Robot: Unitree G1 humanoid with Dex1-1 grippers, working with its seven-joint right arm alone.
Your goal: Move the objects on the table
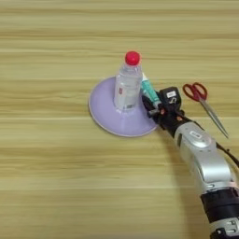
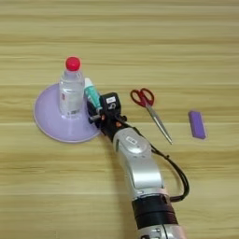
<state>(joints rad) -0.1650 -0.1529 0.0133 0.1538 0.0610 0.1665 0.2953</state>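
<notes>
Bottle handling: the small clear plastic bottle (image 1: pixel 127 86) looks light and thin-walled, likely slippery and easy to tip; a hold low on its body, below the label, seems safest.
Bottle look: transparent, a red cap (image 1: pixel 132 58), a pale label on its front, standing upright.
Bottle place: on the lilac plate (image 1: pixel 105 114), close to the plate's centre, near the middle of the bench (image 1: pixel 46 186).
Glue stick handling: the glue-stick tube (image 2: pixel 92 94) appears stiff, light and smooth; its round body would roll if laid flat, so a hold across its middle suits it.
Glue stick look: white top and teal body, tilted, leaning just beside the bottle's right side at the plate's right rim.
Jaws: the right gripper (image 1: pixel 150 105) has its black tips at the lower end of the tube; whether they are clamped on it or merely touching it cannot be told.
Scissors handling: the scissors (image 2: pixel 150 111) are rigid metal, heavier, lying flat; the red handles offer the better hold.
Scissors place: right of the plate, apart from it, blades pointing toward the bench's near right.
Other: a small purple block (image 2: pixel 196 124) lies further right.
</notes>
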